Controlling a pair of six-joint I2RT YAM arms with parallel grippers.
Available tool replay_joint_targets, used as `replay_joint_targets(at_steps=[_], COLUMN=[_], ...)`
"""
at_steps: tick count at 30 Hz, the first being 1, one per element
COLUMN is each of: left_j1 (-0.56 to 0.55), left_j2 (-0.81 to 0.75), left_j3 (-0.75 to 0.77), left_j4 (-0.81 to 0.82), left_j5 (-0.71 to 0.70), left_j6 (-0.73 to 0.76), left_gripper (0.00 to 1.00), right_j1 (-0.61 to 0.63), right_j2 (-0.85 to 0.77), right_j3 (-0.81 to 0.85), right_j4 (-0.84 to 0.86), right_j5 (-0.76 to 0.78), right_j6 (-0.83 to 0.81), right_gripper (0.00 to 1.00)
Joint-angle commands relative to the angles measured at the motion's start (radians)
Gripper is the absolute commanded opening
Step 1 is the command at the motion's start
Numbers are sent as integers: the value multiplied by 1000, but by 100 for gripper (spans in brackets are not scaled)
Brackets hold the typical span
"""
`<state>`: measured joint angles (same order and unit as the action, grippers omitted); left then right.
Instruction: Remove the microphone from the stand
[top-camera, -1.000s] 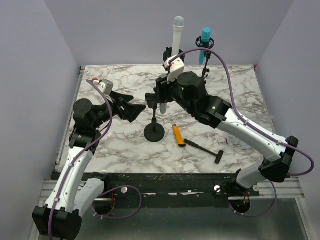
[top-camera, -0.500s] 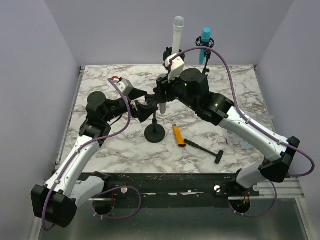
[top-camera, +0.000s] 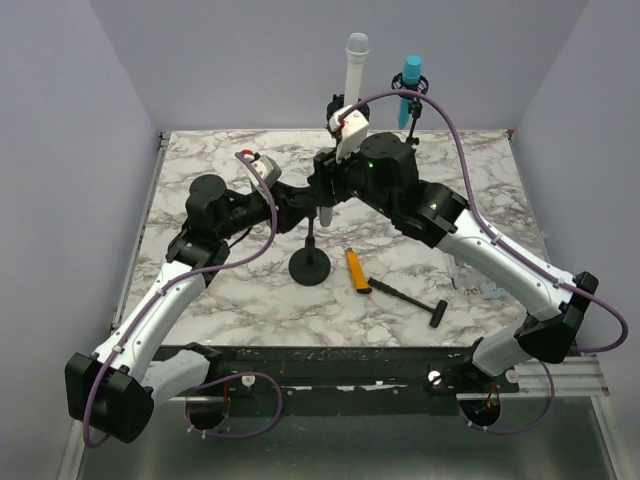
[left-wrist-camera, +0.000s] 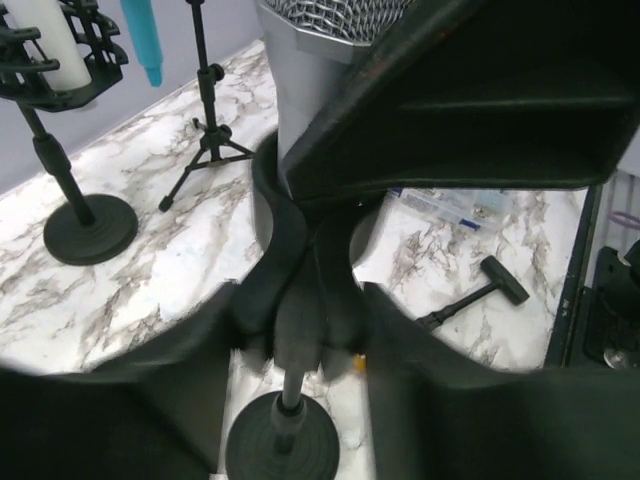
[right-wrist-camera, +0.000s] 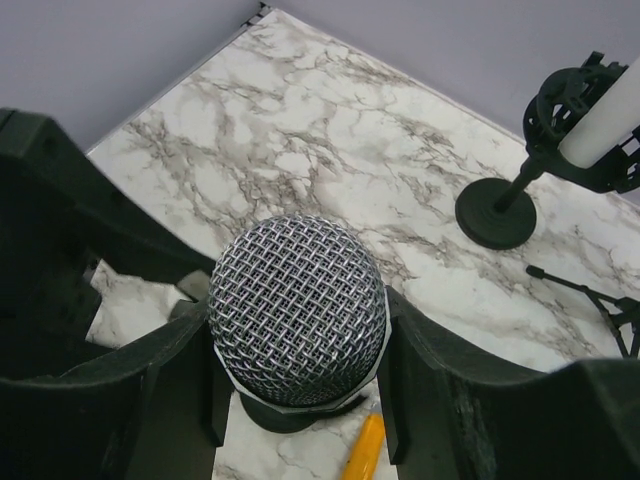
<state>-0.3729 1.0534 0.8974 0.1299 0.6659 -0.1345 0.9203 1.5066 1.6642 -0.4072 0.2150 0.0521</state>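
Microphone (right-wrist-camera: 297, 300) sits head-up in the black clip (left-wrist-camera: 300, 250) of the stand (top-camera: 309, 266), which rests on its round base about the middle of the desk (top-camera: 230, 290), well apart from the two other stands at the far edge. Its long axis runs close to vertical, leaning a little, with the mesh head pointing straight up at the right wrist camera.

Both arms meet at it. The right gripper (right-wrist-camera: 300, 330) comes in from the right, nearly level, and holds it. Its two fingers are part-way open and closed against either side of the body, just under the head. In the left wrist view one of those fingers lies flat against the silver barrel.

The left gripper (left-wrist-camera: 300, 310) reaches in lower, from the left edge's side, and its fingers bracket the neck where the clip meets the pole. They look to be right against it. The finger edges are blurred, though, so I cannot tell whether they are clamped on it or only flanking it.

The microphone therefore lies between the right gripper's fingers and above the left gripper. The coming move probably turns on drawing it up along its own axis, out of the clip, while the stand is held down. A pull off that axis could tip the stand.

The head is a round dome of silver wire mesh with a smooth band beneath, and the body is pale grey-silver and tapers downward. Only its lower tip shows in the top view, under the grippers.
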Motion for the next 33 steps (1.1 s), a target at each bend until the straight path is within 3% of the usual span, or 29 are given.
replay_joint_targets(at_steps=[1, 2, 3, 10, 14, 17, 23, 24, 25, 33], left_j1=[3, 3, 3, -2, -3, -3, -2, -2, -2, -4], left_j2=[25, 28, 26, 9, -2, -7, -39, -46, -53, -220], left_j3=[55, 59, 55, 26, 15, 20, -8, -13, -19, -21], left_j4=[-64, -79, -85, -97, -92, -107, -81, -74, -65, -94], left_j5=[-18, -23, -32, -54, -51, -32, -49, -51, -48, -104], left_j6=[42, 48, 47, 54, 45, 31, -11, -14, -18, -55], left_gripper=[12, 2, 0, 0, 0, 35, 67, 77, 97, 99], right_j1=[0, 2, 1, 3, 1, 2, 0, 2, 1, 1], right_j2=[16, 16, 18, 31, 28, -29, -214, -245, -270, -465], right_j3=[35, 42, 56, 268, 409, 379, 135, 98, 60, -214], right_j4=[-49, -52, -59, -141, -184, -152, -44, -44, -55, -205], right_j5=[-38, -31, -26, 34, 154, 290, 479, 492, 501, 327], right_j6=[17, 20, 24, 45, 46, 15, -23, -19, -9, 196], right_gripper=[1, 1, 0, 1, 1, 1, 1, 1, 1, 1])
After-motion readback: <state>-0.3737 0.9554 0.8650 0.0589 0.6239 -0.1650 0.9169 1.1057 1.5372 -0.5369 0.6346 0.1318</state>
